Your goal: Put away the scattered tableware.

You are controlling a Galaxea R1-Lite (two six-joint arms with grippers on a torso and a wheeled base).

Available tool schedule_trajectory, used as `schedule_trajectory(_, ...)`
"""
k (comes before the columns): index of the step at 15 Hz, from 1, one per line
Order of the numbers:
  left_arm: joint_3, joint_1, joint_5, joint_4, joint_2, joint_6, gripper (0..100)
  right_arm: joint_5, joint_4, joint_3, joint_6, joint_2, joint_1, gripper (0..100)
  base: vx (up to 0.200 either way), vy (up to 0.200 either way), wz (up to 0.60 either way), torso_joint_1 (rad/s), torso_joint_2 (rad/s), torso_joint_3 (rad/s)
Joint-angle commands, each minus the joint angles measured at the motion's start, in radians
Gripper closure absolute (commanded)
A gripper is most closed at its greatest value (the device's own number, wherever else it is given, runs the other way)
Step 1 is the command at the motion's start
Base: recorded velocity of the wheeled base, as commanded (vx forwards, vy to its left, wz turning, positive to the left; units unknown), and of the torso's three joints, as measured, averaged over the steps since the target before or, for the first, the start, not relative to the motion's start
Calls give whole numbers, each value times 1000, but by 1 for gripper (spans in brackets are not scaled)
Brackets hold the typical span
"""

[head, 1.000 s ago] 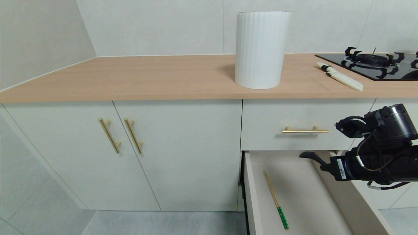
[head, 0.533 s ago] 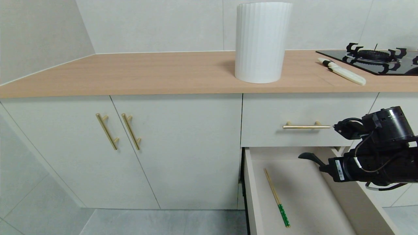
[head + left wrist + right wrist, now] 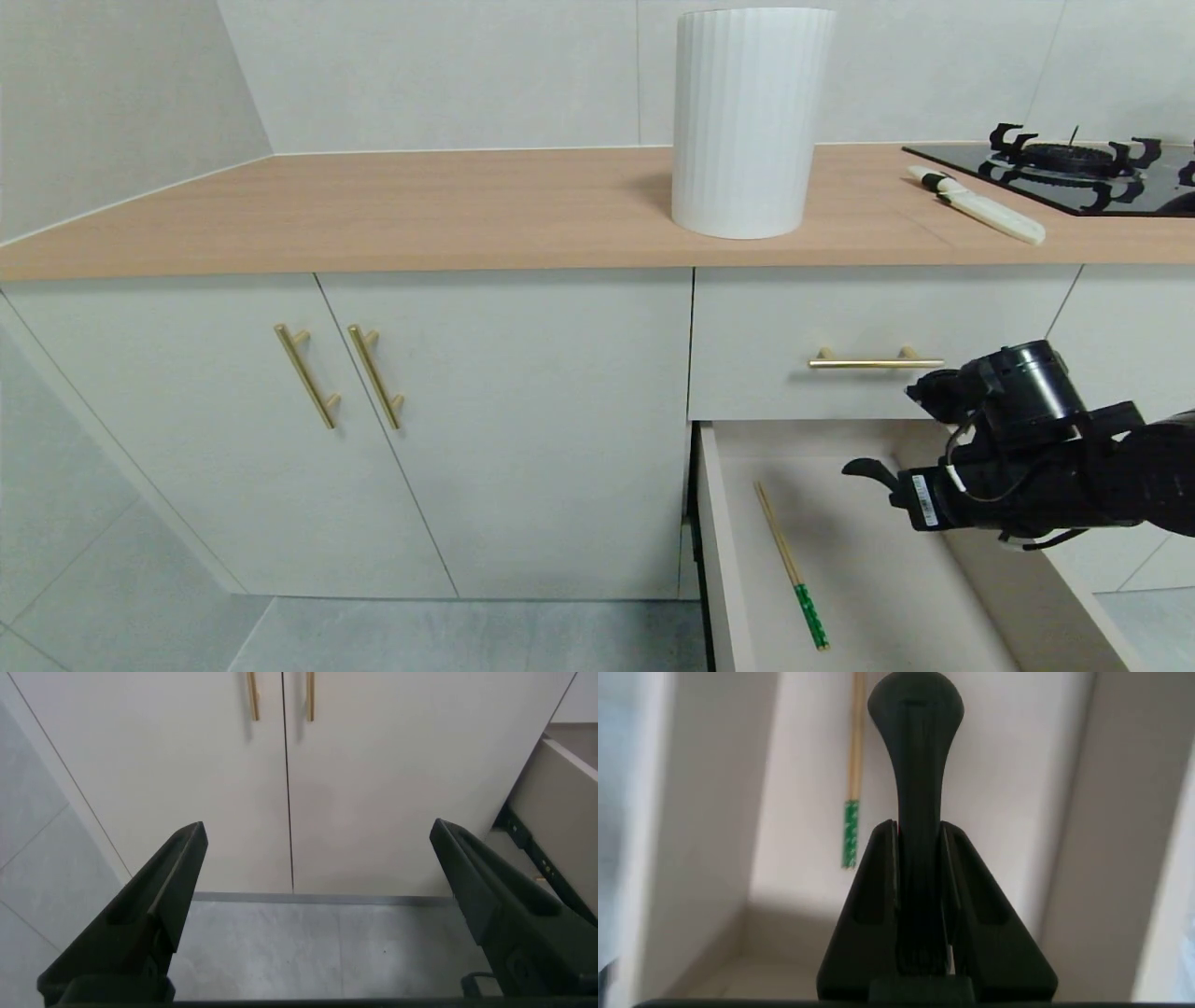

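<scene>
Right hand (image 3: 864, 467) pinched closed over drawer (image 3: 714, 541) holding slim green-tipped wooden chopsticks (image 3: 791, 579).

Room in the drawer (image 3: 878, 569) beside chopsticks (image 3: 790, 567), under right pincer (image 3: 861, 467).

Nothing written can be read in any of the views, neither words nor numbers nor signs. A small white sticker (image 3: 924, 488) on the wrist housing just behind the right gripper (image 3: 857, 466) carries dark printed marks, too small to make out.
</scene>
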Motion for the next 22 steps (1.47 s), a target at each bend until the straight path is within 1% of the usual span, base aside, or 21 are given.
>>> schedule_trajectory(1, 0, 0, 0, 0, 2, 0, 0, -1, -62, 7, 3, 175, -8, 100, 0, 0, 0, 0, 0, 0)
schedule_trajectory(3, 0, 0, 0, 0, 2, 0, 0, 19, -137, 24, 4, 245, -17, 100, 0, 0, 0, 0, 0, 0)
schedule_trajectory(4, 0, 0, 0, 0, 2, 0, 0, 40, -209, 39, 4, 300, -22, 100, 0, 0, 0, 0, 0, 0)
schedule_trajectory(6, 0, 0, 0, 0, 2, 0, 0, 34, -315, 65, 4, 382, -28, 100, 0, 0, 0, 0, 0, 0)
schedule_trajectory(7, 0, 0, 0, 0, 2, 0, 0, 34, -340, 76, 3, 406, -28, 100, 0, 0, 0, 0, 0, 0)
schedule_trajectory(13, 0, 0, 0, 0, 2, 0, 0, 28, -363, 74, 1, 488, -23, 100, 0, 0, 0, 0, 0, 0)
schedule_trajectory(17, 0, 0, 0, 0, 2, 0, 0, 27, -435, 79, 4, 508, -23, 100, 0, 0, 0, 0, 0, 0)
schedule_trajectory(22, 0, 0, 0, 0, 2, 0, 0, 25, -438, 80, 3, 506, -27, 100, 0, 0, 0, 0, 0, 0)
